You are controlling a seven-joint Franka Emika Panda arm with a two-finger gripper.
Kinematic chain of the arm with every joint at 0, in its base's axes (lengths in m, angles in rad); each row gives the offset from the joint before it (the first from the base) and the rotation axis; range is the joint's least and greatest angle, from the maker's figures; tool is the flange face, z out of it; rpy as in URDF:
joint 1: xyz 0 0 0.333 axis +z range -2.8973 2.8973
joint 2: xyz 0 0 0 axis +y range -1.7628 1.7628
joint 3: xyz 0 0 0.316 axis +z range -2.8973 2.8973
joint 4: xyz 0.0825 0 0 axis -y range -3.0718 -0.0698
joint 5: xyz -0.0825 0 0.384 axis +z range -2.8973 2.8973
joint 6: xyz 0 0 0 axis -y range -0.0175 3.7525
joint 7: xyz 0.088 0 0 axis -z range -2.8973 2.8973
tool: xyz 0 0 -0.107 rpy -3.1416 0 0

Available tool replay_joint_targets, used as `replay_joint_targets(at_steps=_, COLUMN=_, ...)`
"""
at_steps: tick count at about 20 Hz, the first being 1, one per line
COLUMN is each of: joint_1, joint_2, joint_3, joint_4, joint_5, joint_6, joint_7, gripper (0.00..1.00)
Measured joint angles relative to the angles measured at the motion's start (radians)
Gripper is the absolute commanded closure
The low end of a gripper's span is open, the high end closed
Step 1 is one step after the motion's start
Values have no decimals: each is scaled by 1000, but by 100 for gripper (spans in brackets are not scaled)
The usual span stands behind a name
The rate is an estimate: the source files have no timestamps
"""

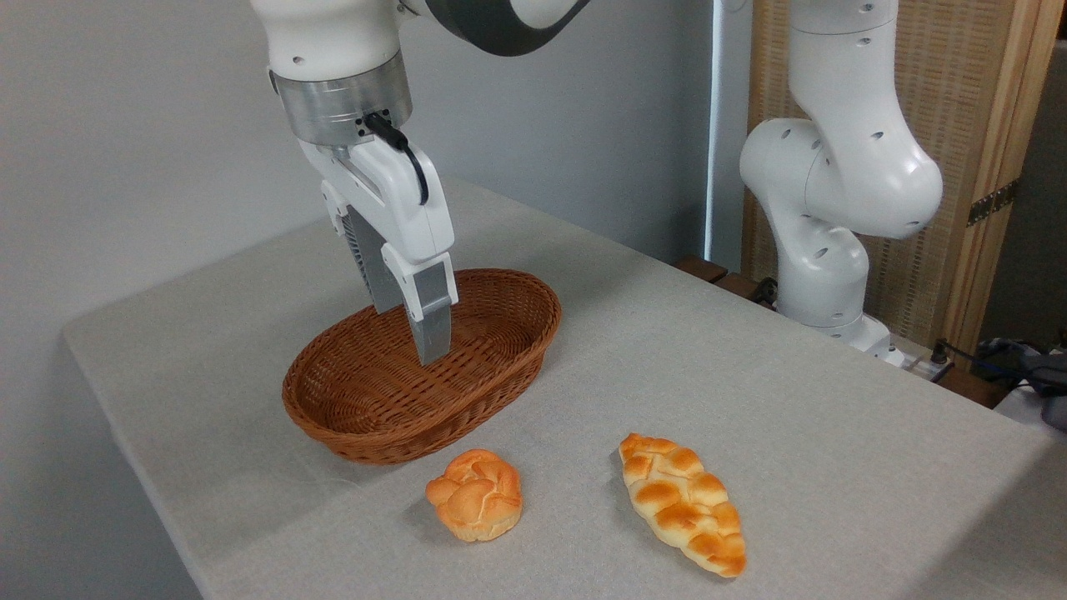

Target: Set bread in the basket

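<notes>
On the cloth-covered counter (750,392), the bread (475,494) is seen lying just in front of the basket (367,417), outside it and untouched. A long braided loaf (682,502) is placed to its right, apart from it. The gripper (413,337) is held above the basket's interior, pointing down; its jaws appear wide open, with nothing gripped between them. The arm's white base (834,217) is seen at the counter's far right.
</notes>
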Motion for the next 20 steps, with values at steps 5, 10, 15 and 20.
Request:
replay_joint_targets(at_steps=5, joint_1=2, joint_2=0, joint_3=31, joint_4=0, joint_5=5, joint_6=0, joint_7=1, gripper=0)
replay_joint_targets(at_steps=10, joint_1=2, joint_2=0, joint_3=38, joint_4=0, joint_5=6, joint_6=0, joint_7=1, gripper=0)
replay_joint_targets(at_steps=15, joint_1=3, joint_2=1, joint_3=53, joint_4=0, joint_5=21, joint_6=0, joint_7=1, gripper=0)
replay_joint_targets(at_steps=20, joint_1=3, joint_2=20, joint_3=53, joint_4=-1, joint_5=72, joint_6=15, joint_7=1, gripper=0)
